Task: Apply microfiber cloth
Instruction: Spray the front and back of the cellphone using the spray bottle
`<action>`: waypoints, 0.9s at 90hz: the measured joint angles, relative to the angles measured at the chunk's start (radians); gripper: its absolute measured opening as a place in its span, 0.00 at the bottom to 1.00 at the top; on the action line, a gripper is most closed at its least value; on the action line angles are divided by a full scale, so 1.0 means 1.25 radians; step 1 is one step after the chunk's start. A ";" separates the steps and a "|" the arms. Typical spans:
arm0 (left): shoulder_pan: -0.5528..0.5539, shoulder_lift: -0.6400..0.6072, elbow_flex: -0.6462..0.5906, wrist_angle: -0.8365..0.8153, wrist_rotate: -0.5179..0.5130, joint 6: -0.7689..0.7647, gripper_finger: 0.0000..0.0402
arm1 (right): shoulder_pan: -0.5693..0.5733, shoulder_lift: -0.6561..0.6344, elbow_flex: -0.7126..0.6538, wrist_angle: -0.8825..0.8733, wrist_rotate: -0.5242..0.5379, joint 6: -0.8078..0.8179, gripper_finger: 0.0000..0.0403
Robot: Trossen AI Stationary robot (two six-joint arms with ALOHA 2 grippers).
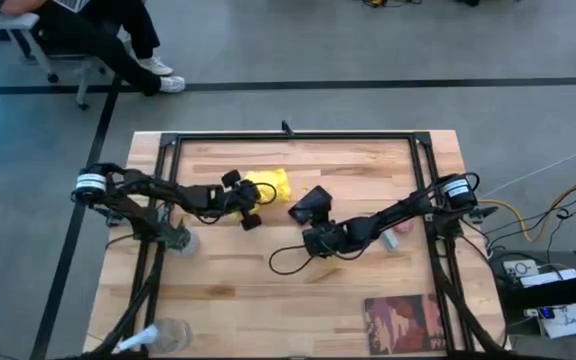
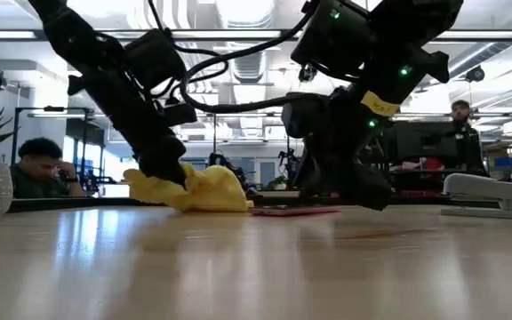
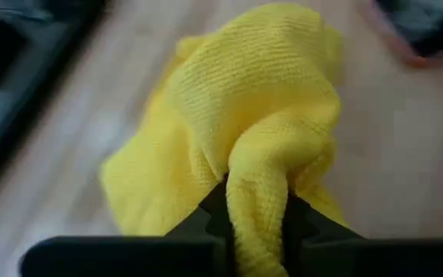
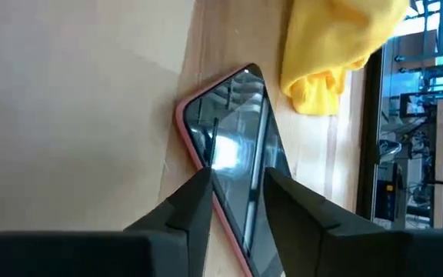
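Cloth: the yellow microfiber cloth (image 1: pixel 271 186) lies bunched up on the wooden table (image 1: pixel 228 290), near the far side, just left of the phone (image 1: pixel 308 206).
Left gripper: the left gripper (image 3: pixel 256 219) is pinched tight on a fold of the cloth, which bulges out in front of its fingers.
Right gripper: the right gripper (image 4: pixel 235 192) is at the phone, with its fingers a little apart over the dark screen. It grips nothing that I can see.
Phone: black glass, pink edge, flat on the table, just beside the cloth.

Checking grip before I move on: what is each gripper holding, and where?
The left gripper pinches a bunched fold of the yellow cloth. The right gripper hovers by the phone; its fingers are not around it.
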 joint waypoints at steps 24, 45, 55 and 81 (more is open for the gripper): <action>0.003 -0.032 0.001 -0.031 0.024 -0.071 0.48 | 0.000 0.000 -0.001 -0.001 -0.002 0.024 0.31; 0.002 -0.112 0.025 -0.072 0.175 -0.160 0.67 | 0.000 0.000 -0.001 -0.112 0.006 0.103 0.29; 0.002 -0.136 0.018 0.056 0.172 -0.141 0.69 | 0.000 0.000 -0.002 -0.152 0.007 0.149 0.27; 0.009 -0.005 0.008 0.387 0.150 -0.047 0.58 | 0.000 -0.001 -0.002 -0.189 0.007 0.156 0.26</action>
